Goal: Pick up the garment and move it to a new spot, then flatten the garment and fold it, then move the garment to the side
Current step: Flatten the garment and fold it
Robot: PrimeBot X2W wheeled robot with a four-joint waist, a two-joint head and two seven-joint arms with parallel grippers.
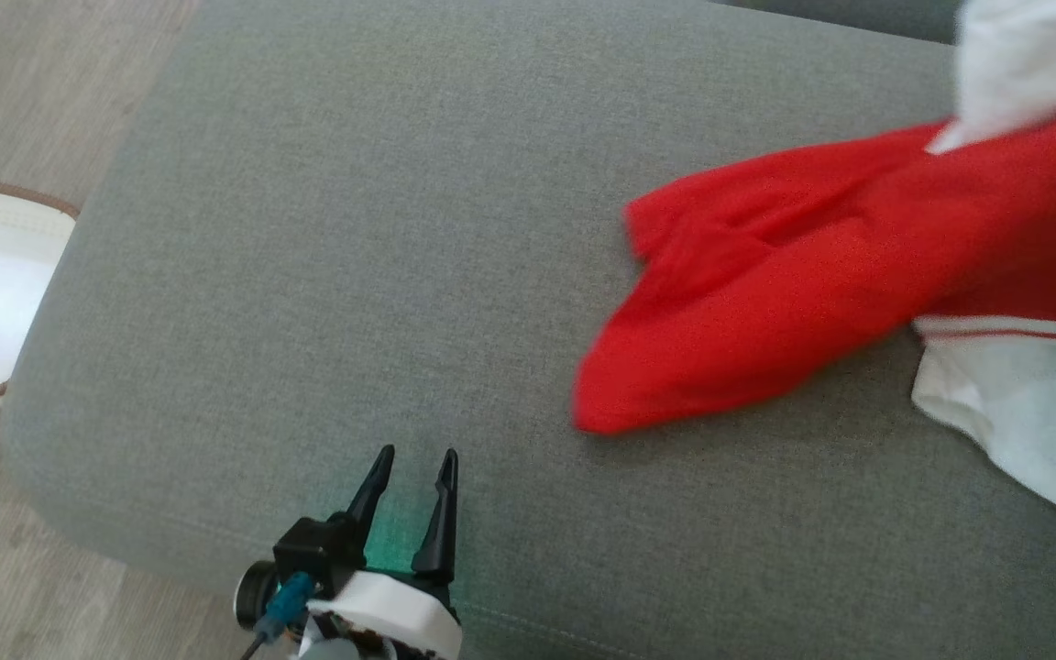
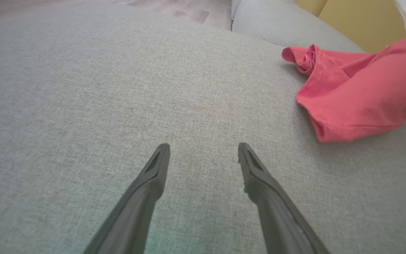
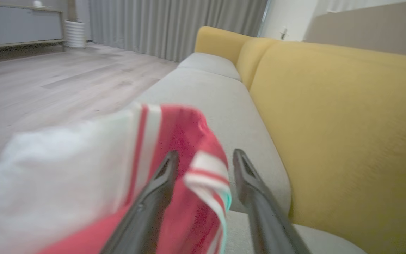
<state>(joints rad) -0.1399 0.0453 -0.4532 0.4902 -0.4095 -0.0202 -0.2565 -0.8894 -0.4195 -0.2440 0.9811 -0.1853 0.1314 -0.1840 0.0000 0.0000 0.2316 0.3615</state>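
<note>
Left claw is hovering spread at the sofa seat's front edge, right claw is gaping with the limp, light garment hanging between its fingers and trailing toward the right edge; a hem is looking like the best pinch point.

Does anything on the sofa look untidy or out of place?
The red and white garment is bunched and wrinkled at the right of the grey sofa cushion, not flat, and one end hangs up off the cushion. Nothing looks damaged or spilled.

Left gripper low at front, fingers spread wide, right gripper blurred, fingers seemingly parted
</note>
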